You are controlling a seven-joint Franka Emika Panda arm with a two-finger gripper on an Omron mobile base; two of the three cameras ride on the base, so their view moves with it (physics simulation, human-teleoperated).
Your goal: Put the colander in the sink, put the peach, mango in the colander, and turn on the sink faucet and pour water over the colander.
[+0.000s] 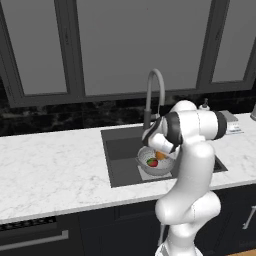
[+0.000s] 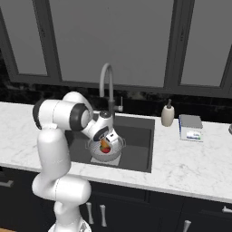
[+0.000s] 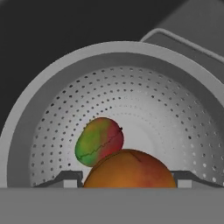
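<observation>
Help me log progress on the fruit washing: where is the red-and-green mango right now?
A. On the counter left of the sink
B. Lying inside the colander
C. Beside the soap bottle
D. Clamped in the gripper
B: the mango lies on the perforated wall inside the colander, which sits in the sink, while the orange peach is the fruit between the gripper's fingertips.
</observation>
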